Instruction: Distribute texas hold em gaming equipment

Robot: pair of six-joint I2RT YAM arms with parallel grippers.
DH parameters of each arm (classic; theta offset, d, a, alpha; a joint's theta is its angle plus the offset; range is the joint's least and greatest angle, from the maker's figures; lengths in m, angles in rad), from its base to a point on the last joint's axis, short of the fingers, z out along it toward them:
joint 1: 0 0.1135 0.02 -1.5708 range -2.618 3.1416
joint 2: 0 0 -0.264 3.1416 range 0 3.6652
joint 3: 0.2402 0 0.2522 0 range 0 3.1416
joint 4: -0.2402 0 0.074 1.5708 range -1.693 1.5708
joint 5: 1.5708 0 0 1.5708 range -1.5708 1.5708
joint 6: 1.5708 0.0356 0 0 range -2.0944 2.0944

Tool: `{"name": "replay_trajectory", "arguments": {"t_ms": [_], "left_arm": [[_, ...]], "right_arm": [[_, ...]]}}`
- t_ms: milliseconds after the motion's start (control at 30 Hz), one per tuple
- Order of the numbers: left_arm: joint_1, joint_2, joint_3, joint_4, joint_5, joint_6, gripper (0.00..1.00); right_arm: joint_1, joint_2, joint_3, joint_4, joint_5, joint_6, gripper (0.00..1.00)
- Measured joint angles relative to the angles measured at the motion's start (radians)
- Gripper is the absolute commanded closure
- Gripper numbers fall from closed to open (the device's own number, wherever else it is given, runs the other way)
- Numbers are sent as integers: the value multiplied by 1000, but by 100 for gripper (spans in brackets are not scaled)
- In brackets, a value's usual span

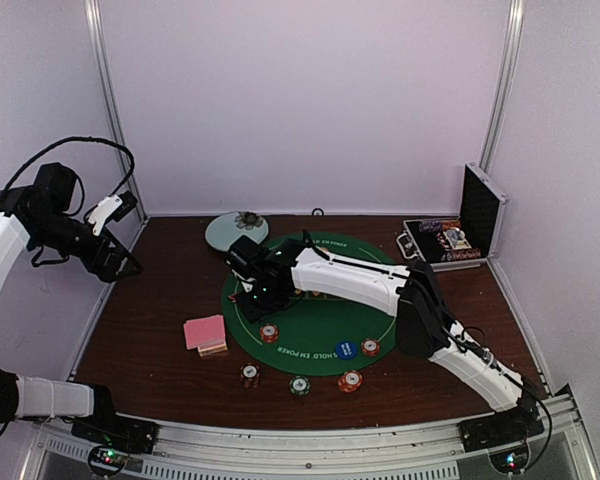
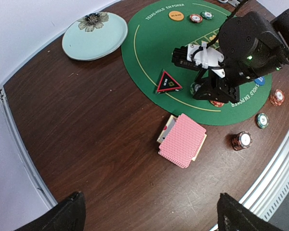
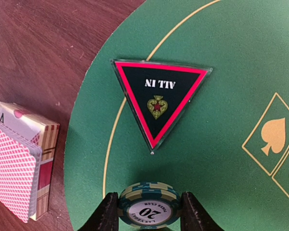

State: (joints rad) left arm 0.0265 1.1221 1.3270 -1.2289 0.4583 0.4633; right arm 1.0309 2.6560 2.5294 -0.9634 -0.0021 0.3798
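Poker chip [image 3: 148,201], green, marked 20: clamped by its rim in right gripper [image 3: 149,214] jaws, at green mat [image 3: 221,72] edge near triangle marker [image 3: 157,98], probably for placement. Left gripper [image 2: 150,197] jaws wide apart, raised clear.

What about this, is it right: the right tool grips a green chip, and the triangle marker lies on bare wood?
No. The right tool grips the green chip, but the triangle marker lies on the green mat, not on wood; the right wrist view shows it.

The green mat [image 3: 221,57] is matt felt, the table [image 3: 38,48] smooth dark wood, the triangle marker [image 3: 159,98] glossy plastic (clear-edged)
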Motion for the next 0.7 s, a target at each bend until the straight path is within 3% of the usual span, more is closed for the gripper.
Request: {"name": "replay_trajectory", "arguments": {"t_ms": [367, 533, 700], "left_arm": [[0, 1, 0, 0, 2, 0, 2], [0, 1, 0, 0, 2, 0, 2], [0, 1, 0, 0, 2, 0, 2]], "right_arm": [[-6, 10, 2, 10, 8, 9, 57], [-8, 16, 2, 2, 11, 9, 38], [-10, 16, 3, -10, 18, 8, 30]]}}
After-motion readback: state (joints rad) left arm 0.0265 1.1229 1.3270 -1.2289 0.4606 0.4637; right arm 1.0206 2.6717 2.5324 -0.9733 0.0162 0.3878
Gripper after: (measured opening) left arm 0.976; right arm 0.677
